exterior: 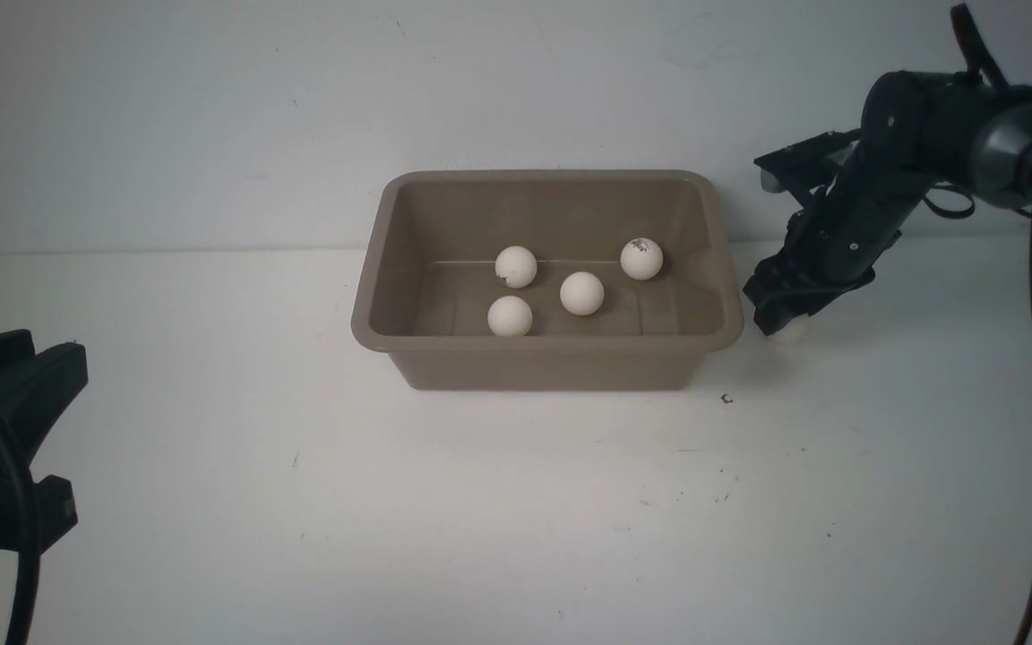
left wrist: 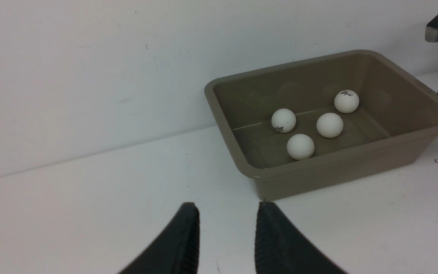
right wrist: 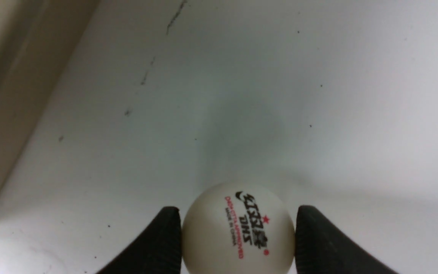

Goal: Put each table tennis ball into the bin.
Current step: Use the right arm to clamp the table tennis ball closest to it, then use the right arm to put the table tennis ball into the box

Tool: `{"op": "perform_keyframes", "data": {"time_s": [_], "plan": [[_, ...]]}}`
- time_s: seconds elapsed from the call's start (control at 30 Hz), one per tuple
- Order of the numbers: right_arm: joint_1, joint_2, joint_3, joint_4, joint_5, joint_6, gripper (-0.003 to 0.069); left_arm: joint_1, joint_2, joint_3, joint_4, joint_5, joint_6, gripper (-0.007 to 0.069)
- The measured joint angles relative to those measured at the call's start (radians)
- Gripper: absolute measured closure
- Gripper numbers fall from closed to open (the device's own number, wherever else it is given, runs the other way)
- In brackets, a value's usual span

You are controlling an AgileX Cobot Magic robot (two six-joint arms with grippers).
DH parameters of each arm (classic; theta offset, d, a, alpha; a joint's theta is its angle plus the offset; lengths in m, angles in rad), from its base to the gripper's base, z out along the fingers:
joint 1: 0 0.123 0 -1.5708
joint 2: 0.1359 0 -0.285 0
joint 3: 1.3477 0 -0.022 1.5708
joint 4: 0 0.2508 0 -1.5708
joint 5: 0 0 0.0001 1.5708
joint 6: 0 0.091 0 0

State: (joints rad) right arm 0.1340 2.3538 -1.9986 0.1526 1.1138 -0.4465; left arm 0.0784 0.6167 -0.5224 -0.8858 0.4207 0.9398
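Left pincer [left wrist: 226, 243] nearest the robot, parked high over the bare bench [exterior: 444, 520] well short of the bin [exterior: 548, 354] — fingers a narrow gap apart, nothing between them. It looks idle, kept out of the way so the other arm has the field.

Bin sits mid-bench, long side toward the robot. Four table tennis balls [exterior: 582, 293] lie loose on its floor, apart from one another; two show dark print. Sloping walls keep them from rolling out, which is why they rest scattered rather than stacked.

Just beside the bin's right wall, on the bench, a fifth ball [right wrist: 238, 228] with red and black lettering. Right pincer [exterior: 780, 322] is down around it — in the right wrist view both black fingers [right wrist: 158, 243] flank the ball, pressed at or very near its sides. Ball appears to rest on the bench, not lifted. Judged step: closing for the pick, then up and over the rim.

Right arm reaches in from the far right, forearm angled steeply down and inward toward the bin. A sixth ball is not visible
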Motion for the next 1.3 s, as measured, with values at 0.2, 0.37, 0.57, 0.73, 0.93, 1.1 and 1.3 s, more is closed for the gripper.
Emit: {"op": "perform_keyframes", "data": {"time_s": [0.2,0.37,0.57,0.73,0.93,1.1,1.3], "plan": [[0.0,0.0,0.0,-0.004,0.008,0.0,0.0309,0.0,0.0,0.0,0.0,0.0,0.0,0.0429],[0.0,0.0,-0.029,-0.094,0.044,0.005,0.0309,0.0,0.0,0.0,0.0,0.0,0.0,0.0429],[0.001,-0.035,-0.184,-0.094,0.105,0.042,0.0309,0.0,0.0,0.0,0.0,0.0,0.001,0.0429],[0.06,-0.085,-0.338,0.115,0.11,0.004,0.0309,0.0,0.0,0.0,0.0,-0.001,0.001,0.0429],[0.142,-0.051,-0.348,0.132,0.136,-0.005,0.0309,0.0,0.0,0.0,0.0,-0.001,0.001,0.0429],[0.173,0.001,-0.338,0.132,0.139,-0.023,0.0309,0.0,0.0,0.0,0.0,-0.001,0.001,0.0429],[0.193,0.028,-0.284,0.124,0.14,-0.044,0.0287,0.0,0.0,0.0,0.0,0.001,0.001,0.0429]]}}
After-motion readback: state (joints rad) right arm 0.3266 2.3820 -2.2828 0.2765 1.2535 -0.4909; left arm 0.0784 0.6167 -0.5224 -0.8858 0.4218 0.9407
